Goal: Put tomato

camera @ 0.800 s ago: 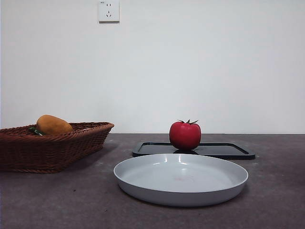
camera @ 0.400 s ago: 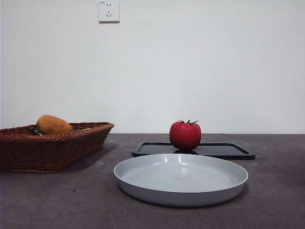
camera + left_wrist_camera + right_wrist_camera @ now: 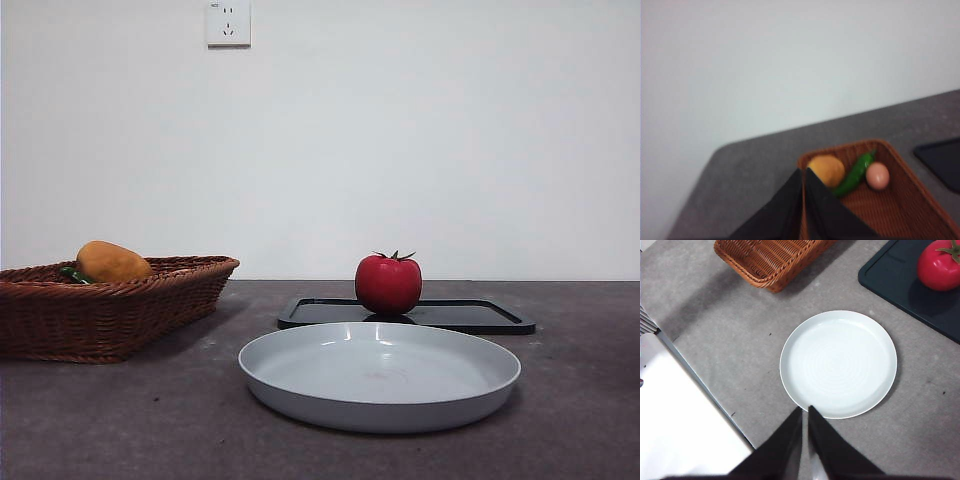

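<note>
Neither view shows any brand, label or readable writing; the only marked thing is a plain white wall socket (image 3: 228,22) high on the wall behind the scene. The right gripper (image 3: 805,412) hangs above the surface (image 3: 715,340) with its fingers (image 3: 790,435) closed tip to tip, holding nothing and touching nothing; just beyond their tips lies the near rim of an empty white plate (image 3: 838,363). Past the plate and off to one side sits a black tray (image 3: 900,285), and the tomato (image 3: 939,265) rests on it, red and glossy with a dark green calyx, well apart from these fingers. In the front view the tomato (image 3: 388,283) stands upright on the tray (image 3: 470,315) behind the plate (image 3: 379,375). The left gripper (image 3: 804,172) is likewise pressed shut and empty, poised over the near end of a brown wicker basket (image 3: 900,210). Just ahead of its fingertips, inside the basket, lie an orange-brown oval fruit (image 3: 826,170), a green pepper (image 3: 855,172) and a pale pink egg-like ball (image 3: 877,176), none of them touched. A corner of the black tray shows farther off, beyond the basket. Neither arm appears in the front view.
</note>
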`<control>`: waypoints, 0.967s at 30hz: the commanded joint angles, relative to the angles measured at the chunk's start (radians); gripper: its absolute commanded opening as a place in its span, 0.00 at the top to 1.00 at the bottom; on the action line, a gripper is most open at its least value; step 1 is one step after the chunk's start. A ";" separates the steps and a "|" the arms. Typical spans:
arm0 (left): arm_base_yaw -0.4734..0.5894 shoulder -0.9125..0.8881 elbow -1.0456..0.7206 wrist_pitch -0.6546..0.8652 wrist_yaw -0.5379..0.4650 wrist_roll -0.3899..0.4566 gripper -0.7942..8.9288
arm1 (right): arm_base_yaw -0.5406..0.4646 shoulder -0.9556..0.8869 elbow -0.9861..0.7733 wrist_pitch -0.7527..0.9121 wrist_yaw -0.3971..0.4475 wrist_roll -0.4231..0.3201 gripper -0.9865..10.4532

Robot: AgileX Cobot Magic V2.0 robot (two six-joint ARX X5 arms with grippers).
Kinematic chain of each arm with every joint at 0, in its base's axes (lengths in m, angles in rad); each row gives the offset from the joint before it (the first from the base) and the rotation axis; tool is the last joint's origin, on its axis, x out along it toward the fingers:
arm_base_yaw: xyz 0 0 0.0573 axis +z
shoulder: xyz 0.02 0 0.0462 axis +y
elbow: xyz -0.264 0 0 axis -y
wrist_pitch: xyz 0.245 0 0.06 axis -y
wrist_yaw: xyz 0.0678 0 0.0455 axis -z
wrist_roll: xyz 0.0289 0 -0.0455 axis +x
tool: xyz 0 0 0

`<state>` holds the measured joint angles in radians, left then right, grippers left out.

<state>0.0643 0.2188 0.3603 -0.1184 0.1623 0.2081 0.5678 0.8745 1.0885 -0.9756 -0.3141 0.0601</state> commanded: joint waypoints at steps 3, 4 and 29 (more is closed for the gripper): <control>0.005 -0.070 -0.128 0.014 -0.005 -0.076 0.91 | 0.006 0.006 0.005 0.010 0.000 0.010 0.91; 0.005 -0.082 -0.150 0.014 -0.006 -0.082 0.91 | 0.006 0.006 0.005 0.010 -0.001 0.010 0.91; 0.010 -0.216 -0.349 -0.067 -0.066 -0.145 0.91 | 0.006 0.006 0.005 0.010 -0.001 0.011 0.91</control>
<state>0.0715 0.0044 0.0322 -0.1761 0.0998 0.0650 0.5678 0.8745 1.0885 -0.9752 -0.3141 0.0601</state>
